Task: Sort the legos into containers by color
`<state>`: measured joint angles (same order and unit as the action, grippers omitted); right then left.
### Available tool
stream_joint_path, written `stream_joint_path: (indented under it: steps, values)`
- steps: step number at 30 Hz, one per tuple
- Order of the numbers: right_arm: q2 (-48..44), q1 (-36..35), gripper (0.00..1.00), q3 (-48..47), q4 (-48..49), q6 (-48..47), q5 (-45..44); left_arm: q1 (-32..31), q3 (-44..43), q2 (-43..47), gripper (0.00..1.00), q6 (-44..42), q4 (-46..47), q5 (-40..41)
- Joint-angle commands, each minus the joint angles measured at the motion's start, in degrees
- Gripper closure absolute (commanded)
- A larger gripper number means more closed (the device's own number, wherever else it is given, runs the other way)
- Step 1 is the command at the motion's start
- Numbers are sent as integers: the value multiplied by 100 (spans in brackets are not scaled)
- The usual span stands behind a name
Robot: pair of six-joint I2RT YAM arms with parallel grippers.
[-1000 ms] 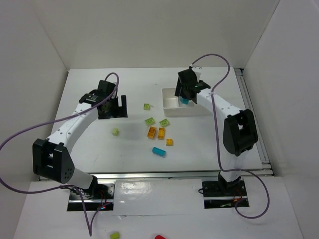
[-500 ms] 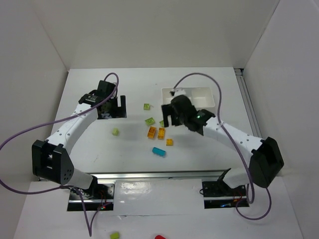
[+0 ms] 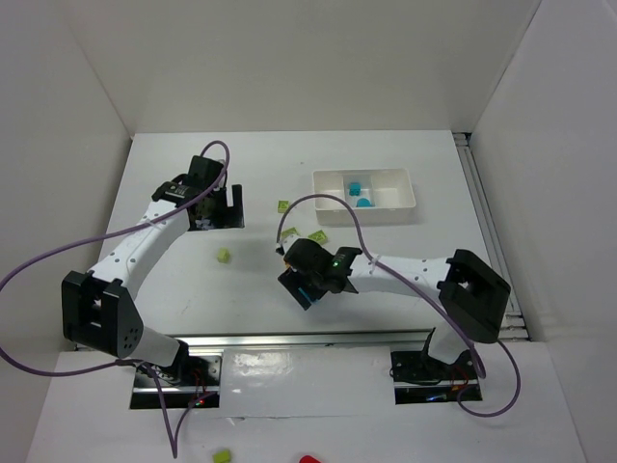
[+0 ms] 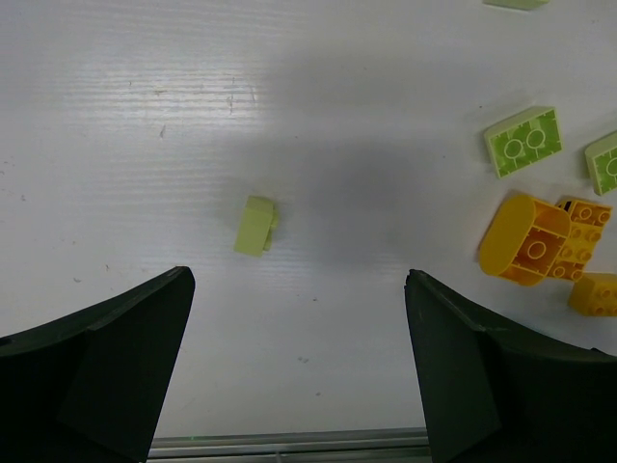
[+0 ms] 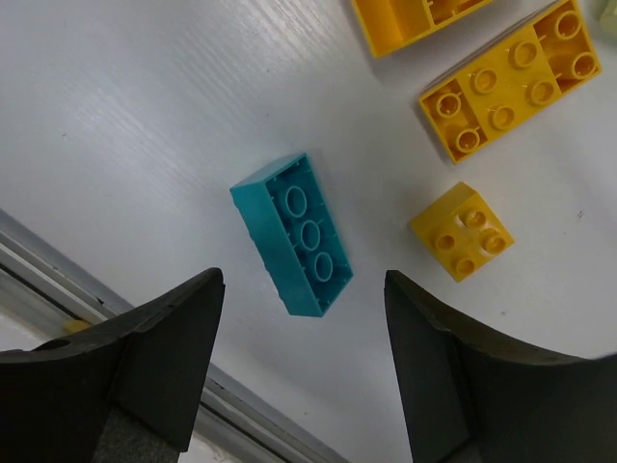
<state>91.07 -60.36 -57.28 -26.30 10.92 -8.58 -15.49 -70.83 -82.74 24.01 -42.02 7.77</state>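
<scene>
The white three-compartment tray stands at the back right, with two cyan-blue bricks in its middle compartment. My right gripper hovers open over a long cyan brick, which lies hollow side up between and just beyond its fingers. Orange bricks and a small orange one lie beside it. My left gripper is open and empty at the back left. Its wrist view shows a small lime brick ahead, with green and orange bricks at the right.
Lime green bricks lie loose at mid-table, and one sits apart on the left. The metal rail runs along the near table edge, close behind my right gripper. White walls enclose the table.
My right arm swung from the tray down to the front middle of the table, above the cyan brick. A cyan brick it carried now lies in the tray. The left arm stayed put.
</scene>
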Motion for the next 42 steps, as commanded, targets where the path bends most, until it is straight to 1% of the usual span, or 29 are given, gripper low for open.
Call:
stream_joint_path:
  steps: [1,3,5,9,12,13,14,17,19,20,23,24,26,27,29,30,32,35,37,38,39,40,41,42]
  values:
    - [139,6,27,-91,213,-169,-135,-16,-168,65,0,-81,-26,93]
    - [323,6,30,-91,309,-169,-135,-16,-168,65,0,-81,-26,93]
    - [411,6,35,-91,398,-169,-127,-16,-168,65,0,-81,-26,93]
    - [605,6,39,-38,617,-169,-12,-16,-168,65,0,-81,-26,93]
    - [658,6,50,-38,671,-169,-83,-16,-168,65,0,-81,-26,145]
    - [606,6,58,-125,584,-169,-178,-16,-168,65,0,-81,-26,146]
    - [544,6,63,-187,522,-169,-249,-16,-168,65,0,-81,-26,146]
    - [123,76,69,-450,345,-116,-723,-16,-168,65,0,-81,-26,146]
    - [-158,339,69,-661,214,-47,-855,-16,-168,12,0,-81,-26,146]
    - [-246,697,69,-723,213,6,-856,-16,-168,-40,0,-81,-26,146]
    - [-519,1323,69,-987,161,314,-918,-16,-230,-41,0,-81,-78,146]
    - [-572,1734,69,-987,248,393,-865,-16,-230,-41,0,-81,-78,146]
    - [-573,2166,69,-1249,310,726,-865,-16,-230,-41,0,-81,-78,146]
    - [-477,2586,69,-1355,310,797,-786,-16,-230,-41,0,-28,-78,198]
    - [-64,2932,69,-1645,170,1035,-786,-16,-282,-41,0,-28,-78,199]
    - [103,3194,69,-1942,117,1035,-786,-16,-282,-41,0,-28,-78,199]
    - [523,3381,69,-2295,116,1106,-909,-16,-282,-41,0,24,-78,199]
    - [1007,3697,69,-2577,230,1106,-988,-16,-282,-41,0,25,-78,199]
    - [1246,3820,64,-2867,292,1106,-988,-16,-282,12,0,25,-78,199]
    - [1456,3899,57,-2964,293,1106,-988,-16,-282,12,0,25,-78,199]
    - [1553,3900,33,-3174,214,1106,-988,-16,-282,12,0,25,-78,199]
    - [1624,3900,21,-3271,213,1106,-1040,-16,-282,12,0,25,-78,199]
    - [1686,3900,14,-3359,109,1106,-1162,-16,-222,64,0,25,-78,199]
    - [1686,3839,11,-3421,56,1106,-1242,-16,-221,65,0,25,-78,199]
